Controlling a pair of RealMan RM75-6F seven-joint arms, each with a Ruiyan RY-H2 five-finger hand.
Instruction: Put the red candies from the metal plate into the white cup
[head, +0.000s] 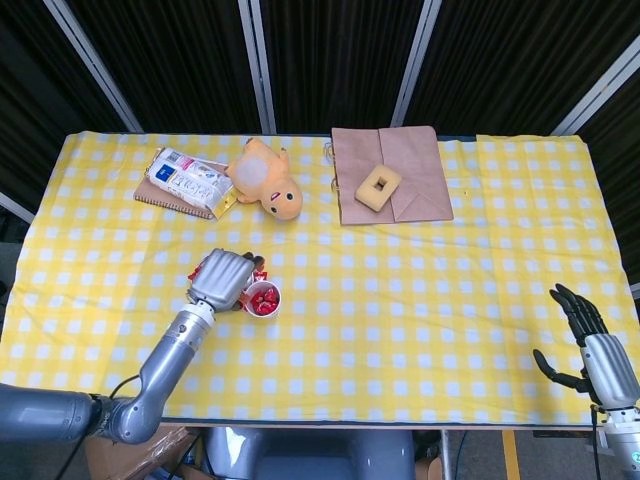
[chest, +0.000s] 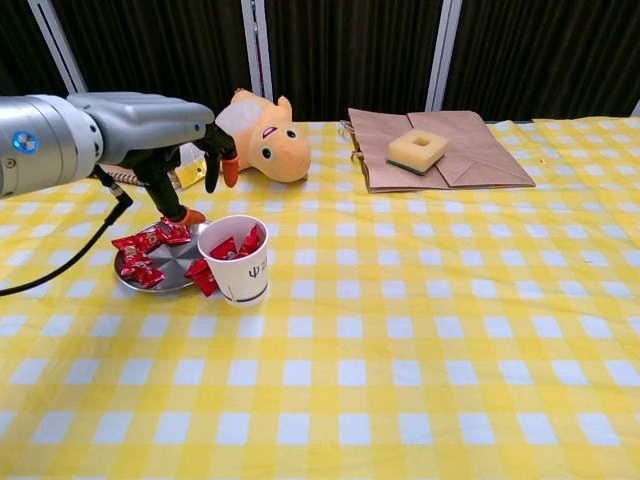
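We see our left hand (chest: 165, 135) raised above the metal plate (chest: 172, 262), its fingers (chest: 228, 170) spread and pointing down with nothing between them; one orange fingertip hangs just over the far rim of the plate. The plate sits on the yellow checked tablecloth (chest: 400, 350) near the left front of the table, and several red candies (chest: 140, 255) lie on it, with one more (chest: 200, 277) lying between the plate and the white paper cup (chest: 238, 268). That cup stands upright just to the right of the plate, touching or nearly touching it, and it holds red candies (chest: 235, 245) that reach up to its rim. In the head view the left hand (head: 222, 279) covers most of the plate, and the cup (head: 263, 299) shows red inside. Our right hand (head: 583, 335) is well apart at the table's right front edge, fingers extended and apart, holding nothing. At the back of the table lie an orange plush toy (chest: 262, 135), a snack packet on a notebook (head: 185, 182), and a brown paper bag (chest: 450, 150) with a square yellow sponge block (chest: 417, 150) on top
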